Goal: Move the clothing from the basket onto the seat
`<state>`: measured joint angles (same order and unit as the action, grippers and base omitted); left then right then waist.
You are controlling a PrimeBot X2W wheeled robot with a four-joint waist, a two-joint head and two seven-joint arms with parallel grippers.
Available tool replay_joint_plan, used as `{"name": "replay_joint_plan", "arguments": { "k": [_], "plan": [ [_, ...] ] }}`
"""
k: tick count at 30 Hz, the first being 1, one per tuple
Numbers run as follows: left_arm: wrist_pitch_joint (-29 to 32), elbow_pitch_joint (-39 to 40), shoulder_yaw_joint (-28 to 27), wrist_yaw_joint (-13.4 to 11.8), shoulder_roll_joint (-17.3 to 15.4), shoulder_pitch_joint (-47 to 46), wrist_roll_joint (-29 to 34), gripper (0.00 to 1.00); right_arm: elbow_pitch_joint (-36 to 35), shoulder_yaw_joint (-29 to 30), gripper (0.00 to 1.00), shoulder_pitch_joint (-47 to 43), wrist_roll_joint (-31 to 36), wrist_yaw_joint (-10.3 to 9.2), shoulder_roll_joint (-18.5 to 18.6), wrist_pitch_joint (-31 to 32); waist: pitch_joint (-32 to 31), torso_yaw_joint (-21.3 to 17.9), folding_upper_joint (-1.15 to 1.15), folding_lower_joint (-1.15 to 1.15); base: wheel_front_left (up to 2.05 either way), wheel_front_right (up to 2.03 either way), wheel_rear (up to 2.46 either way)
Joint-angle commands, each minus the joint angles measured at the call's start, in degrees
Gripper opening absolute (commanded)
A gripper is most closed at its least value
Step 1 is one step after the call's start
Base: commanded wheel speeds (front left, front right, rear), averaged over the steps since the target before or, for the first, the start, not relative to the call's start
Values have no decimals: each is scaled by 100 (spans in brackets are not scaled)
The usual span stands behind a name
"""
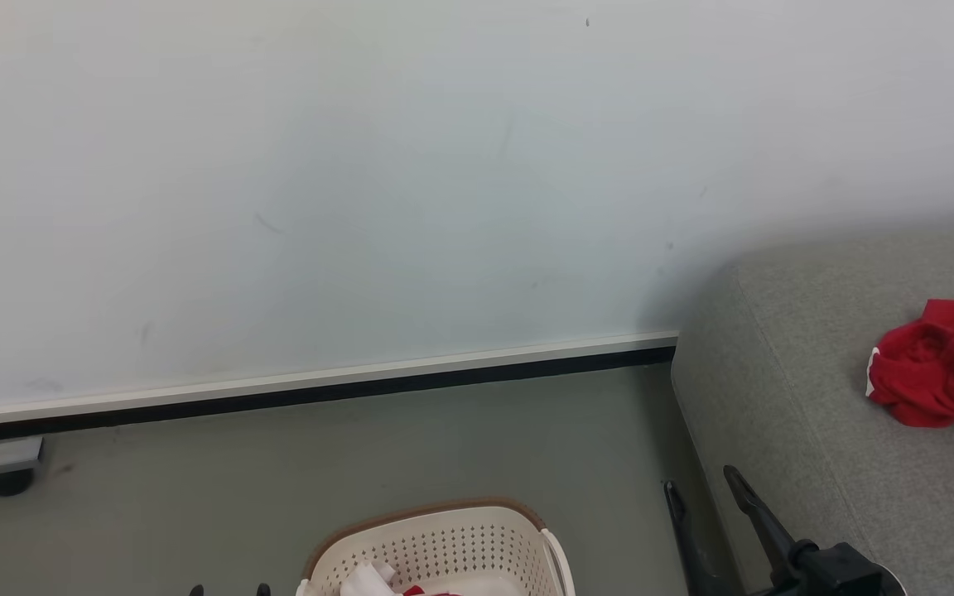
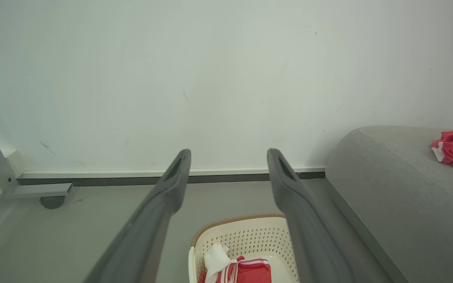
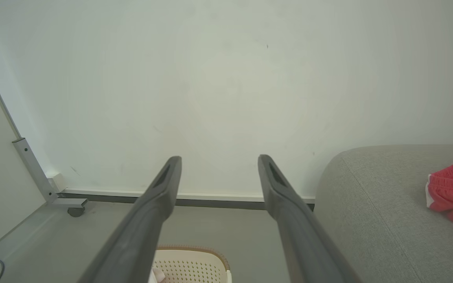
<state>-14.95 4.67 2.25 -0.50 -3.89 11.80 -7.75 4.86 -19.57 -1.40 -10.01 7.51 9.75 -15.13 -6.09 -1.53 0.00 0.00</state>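
In the head view, your basket [image 1: 444, 546] stands on the grey floor [image 1: 195, 497] at the bottom centre of the frame, cut off by the lower edge. The seat [image 1: 808, 397] takes up the right side. A crumpled red garment [image 1: 941, 368] lies on it at the right edge, well apart from the basket. Your right gripper [image 1: 701, 482] is at the lower right, between basket and seat, with its two fingers spread and nothing held. The two dark tips of your left gripper [image 1: 228, 590] peek over the bottom edge just left of the basket, with a gap between them.

In the left wrist view, that gripper's fingers stand wide apart and empty. Between them, at the bottom centre, a striped garment [image 2: 246, 272], red with white lines, lies inside the basket. A white piece [image 2: 214, 255] touches it on the left; you cannot tell whether it is paper or cloth. A pale wall [image 1: 361, 165] fills the upper frame, and a small caster wheel [image 1: 7, 482] sits at the left edge below it.
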Motion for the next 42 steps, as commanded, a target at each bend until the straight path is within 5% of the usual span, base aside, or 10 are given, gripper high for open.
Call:
{"name": "replay_joint_plan", "arguments": {
  "k": [1, 29, 42],
  "plan": [
    [-31, -23, -27, 30, 13, 74, 63, 100, 15, -15, 100, -5, 17, -4, 0, -6, 6, -10, 0, 0, 0, 0, 0],
    [-31, -177, -170, 296, 99, -171, 222, 100, 47, -133, 100, 92, -62, -4, -47, -6, 73, -2, 0, 0, 0, 0, 0],
    [-32, -661, 188, 482, 101, -557, 385, 100, -114, -87, 100, 316, -52, -4, 49, -6, 471, -190, 0, 0, 0, 0, 0]
  ]
}}
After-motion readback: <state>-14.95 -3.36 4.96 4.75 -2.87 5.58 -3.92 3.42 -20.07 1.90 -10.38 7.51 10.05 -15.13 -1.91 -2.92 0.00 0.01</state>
